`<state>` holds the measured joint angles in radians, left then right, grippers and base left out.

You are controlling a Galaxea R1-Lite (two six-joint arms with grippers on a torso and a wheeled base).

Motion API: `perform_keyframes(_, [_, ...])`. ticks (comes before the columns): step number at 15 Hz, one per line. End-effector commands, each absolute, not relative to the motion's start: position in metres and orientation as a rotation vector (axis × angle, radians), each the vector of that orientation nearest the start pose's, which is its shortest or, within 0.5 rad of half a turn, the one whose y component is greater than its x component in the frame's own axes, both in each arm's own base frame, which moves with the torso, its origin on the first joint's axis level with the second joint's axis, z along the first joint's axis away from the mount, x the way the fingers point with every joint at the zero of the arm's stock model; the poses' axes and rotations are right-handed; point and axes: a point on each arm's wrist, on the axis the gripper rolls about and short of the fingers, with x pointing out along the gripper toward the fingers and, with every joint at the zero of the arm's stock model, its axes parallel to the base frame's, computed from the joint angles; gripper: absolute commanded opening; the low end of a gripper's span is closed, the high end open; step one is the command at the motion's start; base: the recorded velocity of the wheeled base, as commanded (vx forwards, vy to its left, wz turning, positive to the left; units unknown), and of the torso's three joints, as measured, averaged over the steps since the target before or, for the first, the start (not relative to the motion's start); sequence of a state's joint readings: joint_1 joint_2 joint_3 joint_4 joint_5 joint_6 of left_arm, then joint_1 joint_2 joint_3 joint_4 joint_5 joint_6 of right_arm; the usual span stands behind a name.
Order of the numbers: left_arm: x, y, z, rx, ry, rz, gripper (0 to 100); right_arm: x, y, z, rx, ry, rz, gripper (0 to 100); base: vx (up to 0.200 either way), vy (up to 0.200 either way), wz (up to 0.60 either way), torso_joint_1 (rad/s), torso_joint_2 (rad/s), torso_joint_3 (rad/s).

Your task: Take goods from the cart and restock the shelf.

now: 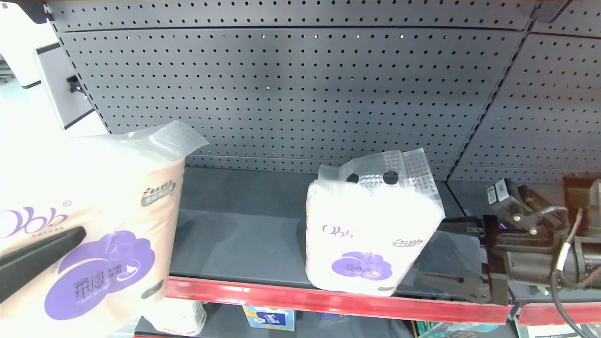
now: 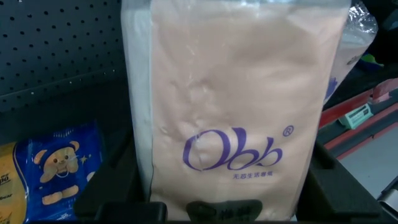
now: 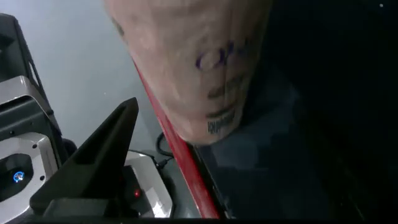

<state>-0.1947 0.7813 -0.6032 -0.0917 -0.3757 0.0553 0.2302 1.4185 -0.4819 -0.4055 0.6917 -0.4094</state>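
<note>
- Tissue pack (image 1: 89, 225), the one in my left grip, had peach-tinted film, a purple logo, a purple cloud badge and a clear, dimpled handle flap on top. It hung in the air off the left front corner of the shelf (image 1: 235, 225).
- My left gripper (image 2: 227, 186) was clamped on that pack, with one black finger (image 1: 40, 258) lying across its printed face.
- A second pack (image 1: 371, 230) of the same kind stood upright on the shelf at its front edge, right of the middle. Its base was at the red front strip (image 1: 291, 295), and its flap had two punched holes.
- My right gripper (image 1: 446, 253) sat just beside the second pack's right side, its fingers spread wide with nothing between them. I could not tell whether a tip touched the film.
- The grey pegboard back (image 1: 281, 94) rose behind the shelf. On the level below I saw a blue box (image 1: 269, 318) and a white bag (image 1: 181, 319).
</note>
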Motion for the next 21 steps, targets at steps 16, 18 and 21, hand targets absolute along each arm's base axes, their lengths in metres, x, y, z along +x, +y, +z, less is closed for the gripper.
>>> perform_keyframes(16, [0.241,-0.078,0.224,0.025,0.032,-0.889,0,-0.023,0.016,0.115,0.026,0.018,0.023,100,0.0,0.0,0.0,0.0,0.0,0.0])
perform_keyframes(18, [0.264,-0.086,0.227,0.013,-0.012,-0.954,0,-0.027,0.017,0.112,0.021,0.005,0.031,100,0.0,0.0,0.0,0.0,0.0,0.0])
perform_keyframes(21, [0.289,-0.098,0.22,0.005,-0.047,-1.088,0,-0.028,0.017,0.113,0.019,-0.003,0.028,100,0.0,0.0,0.0,0.0,0.0,0.0])
